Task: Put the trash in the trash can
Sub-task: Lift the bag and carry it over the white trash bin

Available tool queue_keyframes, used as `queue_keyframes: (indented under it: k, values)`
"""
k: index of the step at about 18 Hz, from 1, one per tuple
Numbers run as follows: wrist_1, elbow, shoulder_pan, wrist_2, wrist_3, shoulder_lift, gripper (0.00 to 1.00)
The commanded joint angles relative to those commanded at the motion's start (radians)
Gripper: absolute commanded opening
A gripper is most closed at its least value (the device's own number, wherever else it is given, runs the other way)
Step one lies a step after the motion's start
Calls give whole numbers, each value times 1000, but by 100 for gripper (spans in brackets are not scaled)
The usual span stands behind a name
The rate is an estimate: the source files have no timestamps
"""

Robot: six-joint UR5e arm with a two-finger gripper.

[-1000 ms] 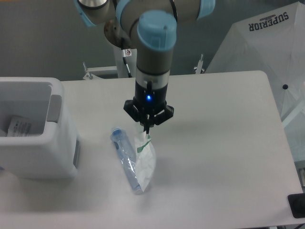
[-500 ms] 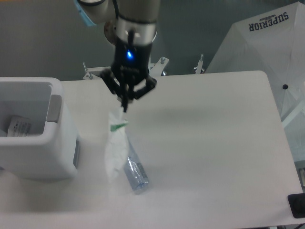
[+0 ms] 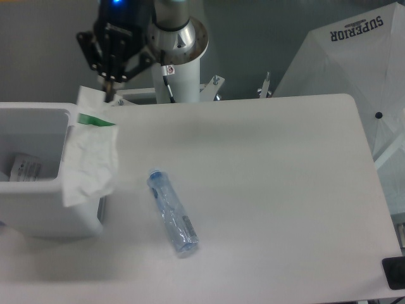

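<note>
Crinkled clear plastic bottle; smooth matt white table

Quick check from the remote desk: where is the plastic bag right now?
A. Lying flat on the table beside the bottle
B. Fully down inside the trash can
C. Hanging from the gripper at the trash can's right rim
C: the plastic bag dangles from the shut gripper against the trash can rim, while the bottle lies alone on the table.

White table with rounded corners, filling most of the view. White umbrella-like canopy at far right, printed "SUPERIOR" in black, partly overlapped by the table's right edge. Small metal brackets just past the far edge. Dark object at the near right corner, cut off by the frame. Grey wall behind.
</note>
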Motion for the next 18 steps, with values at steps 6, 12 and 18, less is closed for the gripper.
queue_keyframes:
  k: [6, 12, 18]
  values:
    - [5, -11, -61, -34, 5, 21, 0]
    - [5, -41, -66, -101, 21, 72, 0]
    - [6, -87, -68, -104, 54, 88, 0]
